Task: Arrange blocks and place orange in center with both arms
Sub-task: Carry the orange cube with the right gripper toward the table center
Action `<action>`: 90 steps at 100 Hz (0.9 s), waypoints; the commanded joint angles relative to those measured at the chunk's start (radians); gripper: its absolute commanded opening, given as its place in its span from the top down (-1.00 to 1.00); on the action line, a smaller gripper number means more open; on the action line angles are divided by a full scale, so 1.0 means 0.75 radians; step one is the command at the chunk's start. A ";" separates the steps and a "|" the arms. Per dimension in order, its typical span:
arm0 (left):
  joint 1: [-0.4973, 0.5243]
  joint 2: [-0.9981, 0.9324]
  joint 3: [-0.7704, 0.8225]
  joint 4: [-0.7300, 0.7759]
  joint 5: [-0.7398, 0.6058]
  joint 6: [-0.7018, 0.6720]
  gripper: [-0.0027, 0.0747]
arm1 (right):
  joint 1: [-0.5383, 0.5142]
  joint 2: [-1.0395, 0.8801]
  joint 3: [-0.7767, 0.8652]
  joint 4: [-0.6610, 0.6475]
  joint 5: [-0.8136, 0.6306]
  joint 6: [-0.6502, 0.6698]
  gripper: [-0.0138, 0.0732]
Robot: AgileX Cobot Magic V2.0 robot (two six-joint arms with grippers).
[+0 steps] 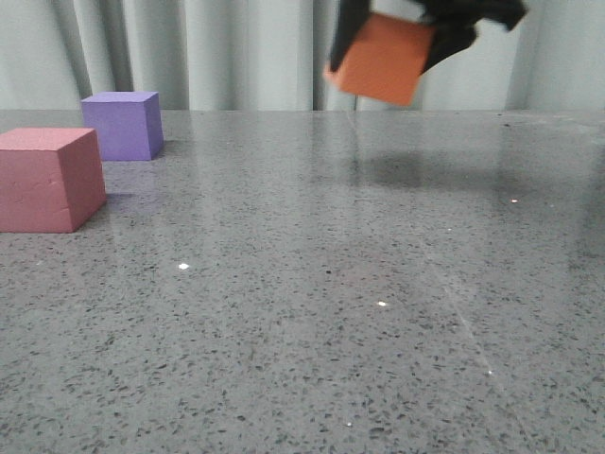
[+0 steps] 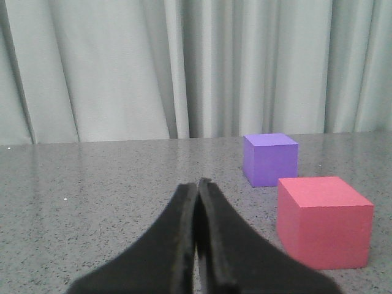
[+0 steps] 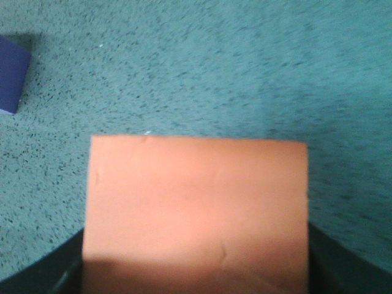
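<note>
So the right end effector is clamped on the orange cube and has it up in the air, tilted a bit, well above the worktop. In the right wrist view the orange cube fills the lower middle of the picture with the dark fingers hugging both sides, so that grip looks solid to me.

The relation that matters: the other two blocks are both way off toward the robot's left. The purple cube sits further back, and the pink-red cube is nearer the camera and a little more to the left, close to the purple one but not touching. The carried cube hangs right of middle, well apart from both. A cube has no real long axis, so it's mostly about squaring the faces up.

The left end effector is pinched closed on nothing, pointing down the worktop, with the purple cube and pink-red cube off to one side of its fingers. That makes the left arm clearly the nearer one for shifting those two.

My guess is the orange one lands on the open worktop to the right of them both, and there isn't much of a gap between them right now.
</note>
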 commanded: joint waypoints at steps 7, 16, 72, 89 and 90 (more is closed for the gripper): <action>0.002 -0.044 0.073 -0.002 -0.105 0.000 0.98 | 0.097 0.089 -0.180 -0.156 0.014 0.175 0.22; 0.002 -0.044 0.073 -0.002 -0.105 0.000 0.98 | 0.164 0.162 -0.269 -0.270 0.092 0.287 0.22; 0.002 -0.044 0.073 -0.002 -0.105 0.000 0.98 | 0.301 0.360 -0.419 -0.403 0.168 0.487 0.13; 0.002 -0.044 0.073 -0.002 -0.105 0.000 0.98 | 0.303 0.360 -0.419 -0.402 0.165 0.481 -0.52; 0.002 -0.044 0.073 -0.002 -0.105 0.000 0.98 | 0.303 0.360 -0.419 -0.402 0.165 0.481 -0.55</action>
